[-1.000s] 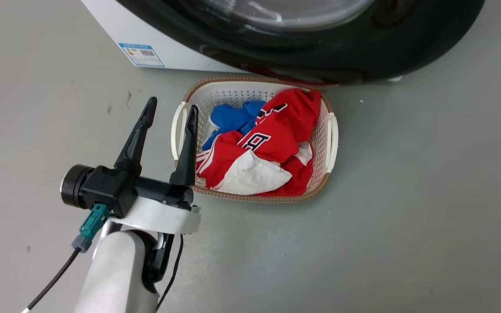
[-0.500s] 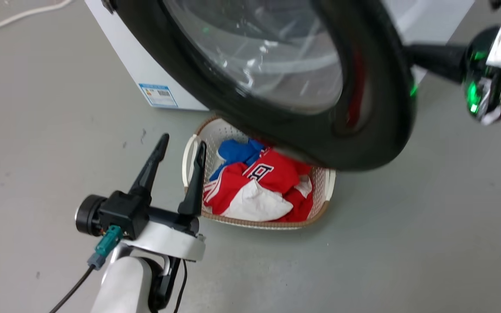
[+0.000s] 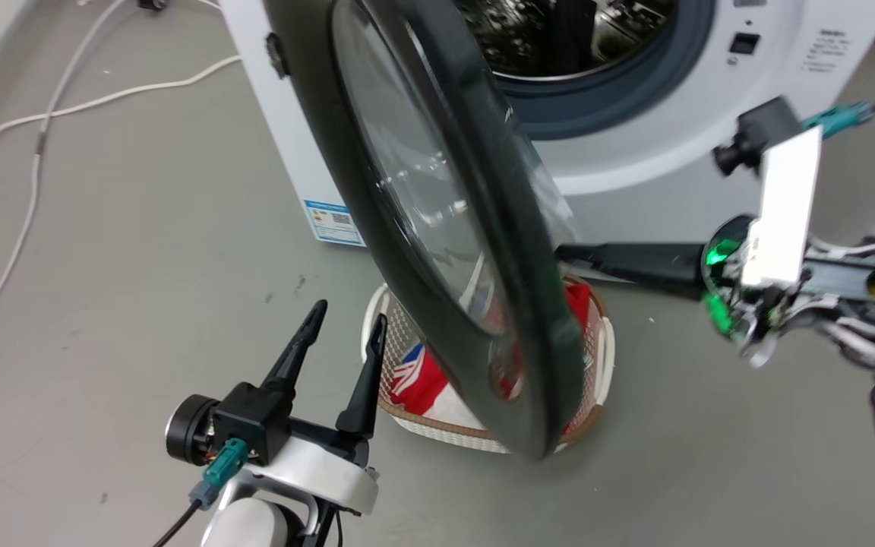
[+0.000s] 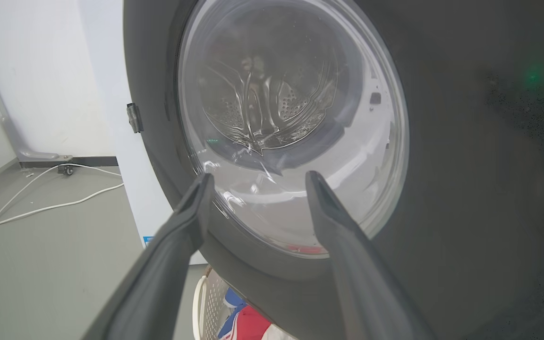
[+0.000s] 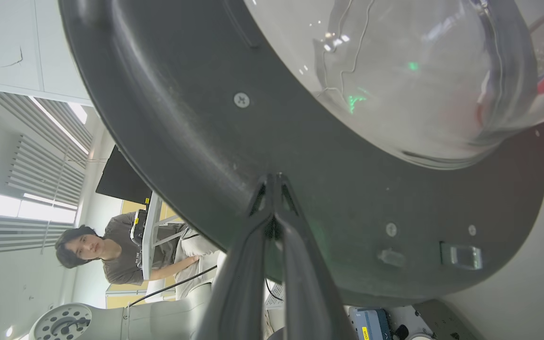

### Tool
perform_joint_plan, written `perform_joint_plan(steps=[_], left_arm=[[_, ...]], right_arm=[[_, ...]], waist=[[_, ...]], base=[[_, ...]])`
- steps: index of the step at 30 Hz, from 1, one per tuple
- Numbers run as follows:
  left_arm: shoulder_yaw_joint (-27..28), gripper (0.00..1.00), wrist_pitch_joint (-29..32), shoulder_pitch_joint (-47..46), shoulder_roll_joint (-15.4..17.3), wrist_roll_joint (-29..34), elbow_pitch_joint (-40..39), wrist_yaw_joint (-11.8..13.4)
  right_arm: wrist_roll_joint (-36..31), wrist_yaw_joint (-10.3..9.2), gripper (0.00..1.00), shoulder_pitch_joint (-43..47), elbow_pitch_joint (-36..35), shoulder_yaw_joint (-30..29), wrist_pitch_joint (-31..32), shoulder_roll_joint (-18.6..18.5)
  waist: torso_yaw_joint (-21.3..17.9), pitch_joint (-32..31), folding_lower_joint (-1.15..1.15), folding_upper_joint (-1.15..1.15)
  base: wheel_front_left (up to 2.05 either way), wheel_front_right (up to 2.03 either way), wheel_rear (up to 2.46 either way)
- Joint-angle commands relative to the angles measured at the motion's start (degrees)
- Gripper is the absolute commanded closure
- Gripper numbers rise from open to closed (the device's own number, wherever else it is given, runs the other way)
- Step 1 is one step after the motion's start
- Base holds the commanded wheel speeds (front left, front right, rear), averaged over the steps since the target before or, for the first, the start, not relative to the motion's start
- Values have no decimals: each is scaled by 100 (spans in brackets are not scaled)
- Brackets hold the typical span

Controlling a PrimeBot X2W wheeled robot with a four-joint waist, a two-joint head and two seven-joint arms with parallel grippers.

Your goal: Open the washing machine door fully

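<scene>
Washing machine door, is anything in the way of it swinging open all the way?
Maybe the left tool: it hovers open on the outer side of the washing machine door, where it would swing. The laundry basket sits lower, under the door's edge.

The door (image 4: 465,141) stands close ahead of the left fingers (image 4: 173,245) and against the right fingertips (image 5: 255,226); bare floor (image 4: 55,255) lies left of the left fingers.

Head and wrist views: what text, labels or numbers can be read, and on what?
No text is legible.
Blue label on the washing machine's side: too small.
Grey print on its front panel: blurred.
Yellow sticker on a box, right wrist view: too small.
</scene>
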Motion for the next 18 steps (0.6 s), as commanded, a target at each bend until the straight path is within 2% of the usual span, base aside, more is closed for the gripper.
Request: perform_joint_plan(steps=[1, 8, 10, 18], left_arm=[[-43, 0, -14, 59, 4, -15, 12, -13], [-172, 0, -14, 68, -8, -69, 50, -14], [-205, 0, -14, 52, -16, -99, 65, -14], [-144, 0, -14, 150, 20, -93, 109, -14]], right_arm=[[-38, 16, 100, 169, -121, 20, -35, 134], [-235, 15, 100, 506, -44, 24, -157, 614], [-206, 16, 100, 609, 45, 21, -325, 884], [-400, 16, 100, 1044, 162, -204, -1154, 987]], waist=[[138, -107, 0, 0], [351, -146, 0, 0], [419, -159, 0, 0], [364, -337, 0, 0]], base=[[0, 0, 0], [0, 0, 0], [0, 0, 0], [0, 0, 0]])
